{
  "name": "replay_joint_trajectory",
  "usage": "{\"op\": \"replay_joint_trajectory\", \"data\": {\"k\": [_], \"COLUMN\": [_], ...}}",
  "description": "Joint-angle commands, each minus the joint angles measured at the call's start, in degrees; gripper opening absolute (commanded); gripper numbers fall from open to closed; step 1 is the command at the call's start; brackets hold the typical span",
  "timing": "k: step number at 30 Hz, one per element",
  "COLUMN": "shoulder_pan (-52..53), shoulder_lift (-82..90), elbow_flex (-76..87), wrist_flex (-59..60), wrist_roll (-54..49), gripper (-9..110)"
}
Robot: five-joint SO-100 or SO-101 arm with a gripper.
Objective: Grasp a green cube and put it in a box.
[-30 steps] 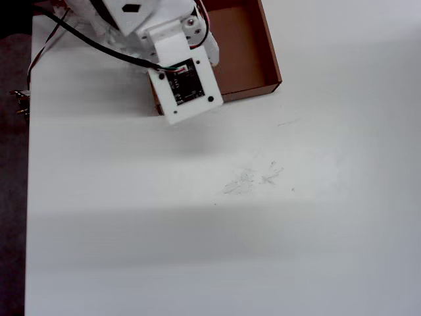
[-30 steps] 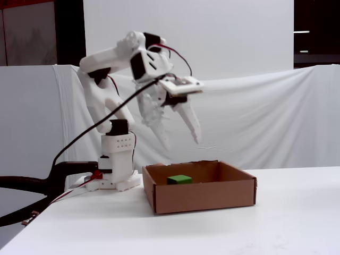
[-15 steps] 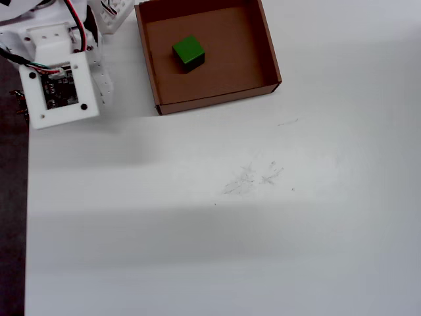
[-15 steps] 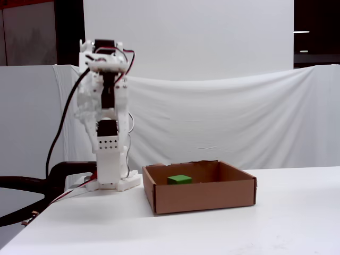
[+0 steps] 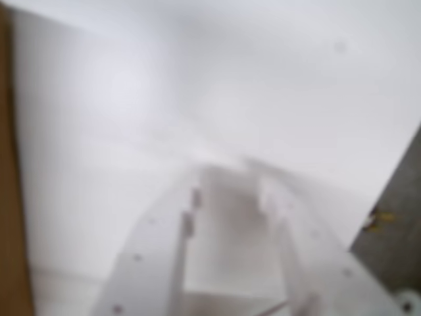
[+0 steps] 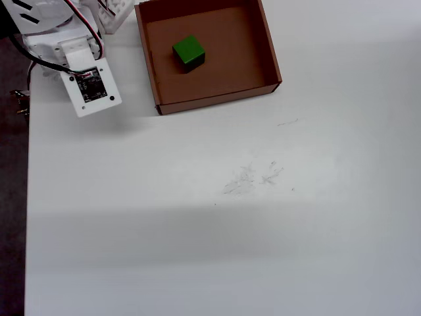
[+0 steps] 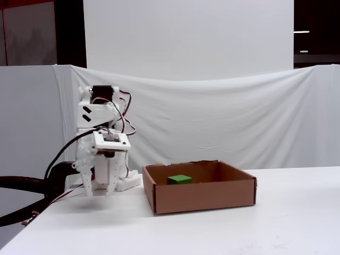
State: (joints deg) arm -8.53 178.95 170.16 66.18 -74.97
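The green cube (image 6: 188, 51) lies inside the brown cardboard box (image 6: 214, 102), near its back left part in the overhead view. In the fixed view the cube (image 7: 179, 179) shows just above the box's front wall (image 7: 202, 196). My white gripper (image 7: 98, 192) hangs point-down just above the table, to the left of the box and apart from it. In the blurred wrist view the gripper (image 5: 229, 181) has its fingers apart with only white table between them. It holds nothing. In the overhead view the arm's camera board (image 6: 89, 85) hides the fingers.
The white table's left edge (image 6: 27, 197) runs close beside the arm, with dark floor beyond it. A brown strip (image 5: 6, 164) lies along the left edge of the wrist view. Faint scuff marks (image 6: 253, 176) sit mid-table. A white cloth backdrop (image 7: 212, 117) hangs behind.
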Motion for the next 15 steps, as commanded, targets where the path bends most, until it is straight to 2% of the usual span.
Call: {"op": "replay_joint_trajectory", "data": {"k": [1,15], "shoulder_pan": [0.35,1.67], "shoulder_lift": [1.41,3.43], "elbow_flex": [0.00,0.09], "wrist_flex": [3.60,4.92], "wrist_roll": [-2.37,-1.67], "gripper": [10,12]}}
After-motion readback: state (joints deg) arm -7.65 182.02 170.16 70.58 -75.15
